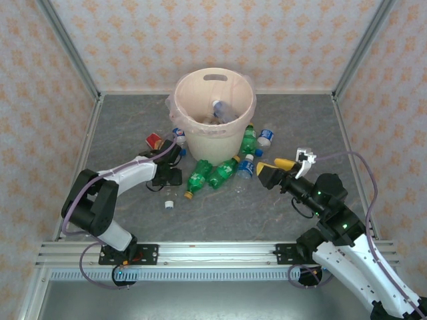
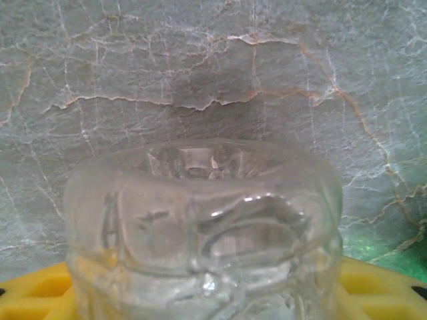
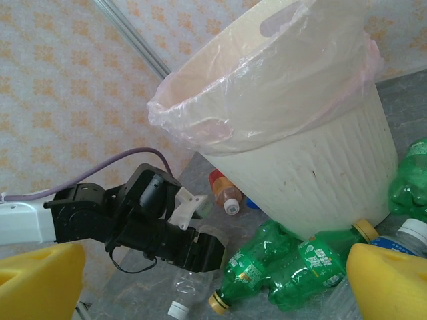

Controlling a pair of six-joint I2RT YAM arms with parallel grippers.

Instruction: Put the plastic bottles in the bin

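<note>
The cream bin [image 1: 213, 127] stands at the back middle, with a bottle [image 1: 223, 110] lying inside. Plastic bottles lie around its foot: green ones [image 1: 199, 177] [image 1: 223, 173] [image 1: 249, 140], clear blue-capped ones [image 1: 245, 167] [image 1: 265, 137], and an orange-red one [image 1: 155, 141]. My left gripper [image 1: 167, 181] is down at the table left of the green pair. It is closing on a clear white-capped bottle [image 3: 183, 293], whose base [image 2: 200, 220] sits between the yellow fingers [image 2: 40, 290]. My right gripper [image 1: 277, 170] hovers open and empty right of the pile, its fingers [image 3: 387, 280] wide apart.
Patterned walls and metal posts [image 1: 67, 47] close in the grey table on three sides. A slotted rail [image 1: 213, 253] runs along the near edge. The bin's liner [image 3: 220, 127] hangs loosely over its rim. Bare table lies in front of the pile.
</note>
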